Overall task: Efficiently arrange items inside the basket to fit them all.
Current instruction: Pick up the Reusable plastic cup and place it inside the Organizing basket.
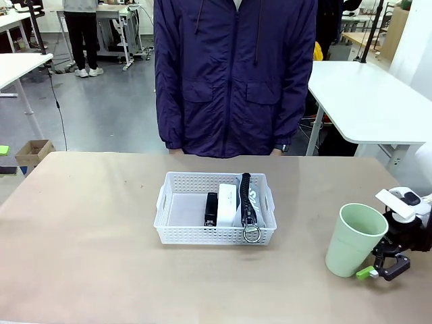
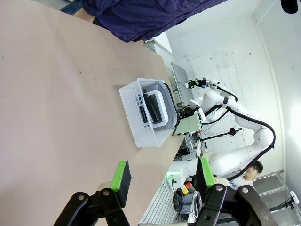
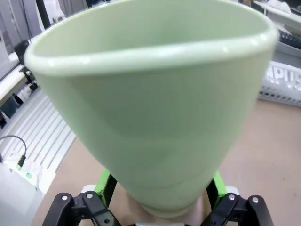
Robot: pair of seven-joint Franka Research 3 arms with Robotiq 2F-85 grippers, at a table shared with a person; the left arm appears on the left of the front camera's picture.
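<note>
Open left half of the basket (image 1: 171, 202), stapler (image 1: 211, 208), white box (image 1: 227, 204) and pouch (image 1: 247, 199) crowding its right half.

The front camera is facing the basket (image 1: 214, 217) straight across the table. The left wrist camera is viewing the basket (image 2: 141, 123) from afar, sideways. The right wrist camera is pressing close to the cup (image 3: 155, 103) beside it.

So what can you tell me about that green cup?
The pale green cup is smooth, plastic-looking, with a wide rounded rim tapering to a narrow base. It stands upright on the table, right of the basket, apart from it. The right gripper has its green fingers on either side of the base.
</note>
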